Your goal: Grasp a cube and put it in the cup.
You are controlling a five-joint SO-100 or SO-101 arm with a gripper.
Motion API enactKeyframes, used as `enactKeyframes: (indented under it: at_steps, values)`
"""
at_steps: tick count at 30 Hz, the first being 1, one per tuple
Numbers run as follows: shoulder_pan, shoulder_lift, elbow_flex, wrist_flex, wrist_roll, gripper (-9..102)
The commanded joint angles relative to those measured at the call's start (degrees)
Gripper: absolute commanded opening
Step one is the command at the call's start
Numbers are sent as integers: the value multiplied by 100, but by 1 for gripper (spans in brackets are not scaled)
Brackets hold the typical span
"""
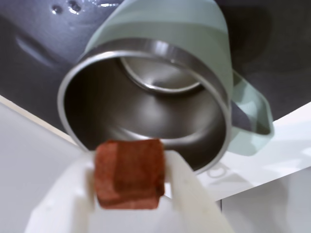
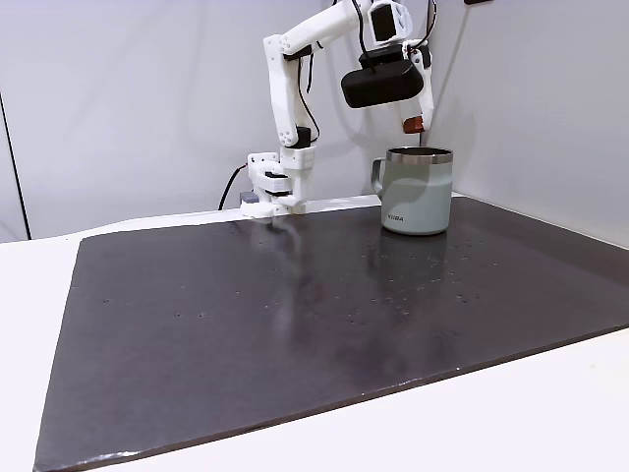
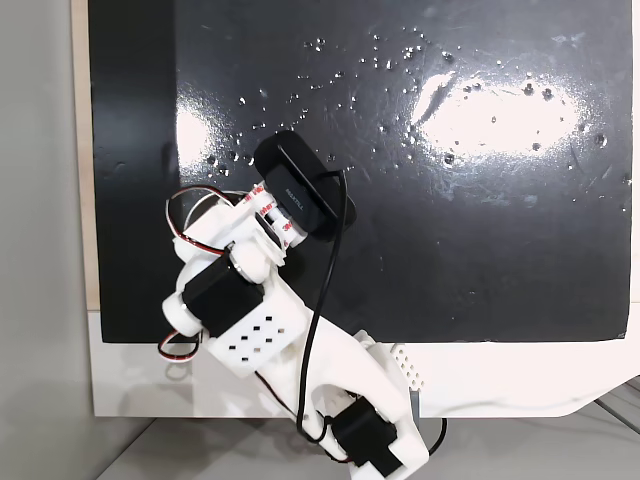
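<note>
Gripper (image 1: 130,194) pinching the cube (image 1: 129,174) between white fingers (image 1: 192,194), seen close in the wrist view. In a fixed view, gripper (image 2: 416,126) raised above the cup (image 2: 417,192), cube (image 2: 416,124) a small reddish spot just over the far part of the steel rim, not touching it. Cup upright on the dark mat (image 2: 295,315) at far right, handle to the left, small dark logo on the near side. In the wrist view, open mouth of the cup (image 1: 160,73) directly beyond the cube, steel inside bare, handle at the right. Nothing between cube and rim. Arm (image 2: 290,108) rising from its base at the mat's far edge, left of the cup. Black camera (image 2: 378,84) mounted on the wrist. From above, in another fixed view, arm (image 3: 250,320) and camera (image 3: 300,190) hiding cup and gripper; mat (image 3: 450,250) speckled with pale drops, white table (image 3: 500,380) around it.
</note>
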Motion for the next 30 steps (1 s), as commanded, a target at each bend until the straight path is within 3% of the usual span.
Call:
enactKeyframes:
  at_steps: [1,4,8,10,30]
  values:
    - [-97,264,35,35,-53,0]
    - [-114,264,70,35,-53,2]
    - [-211,281,53,70,-18,23]
    - [-246,325,26,105,44,26]
    - [-308,642,413,141,-9,25]
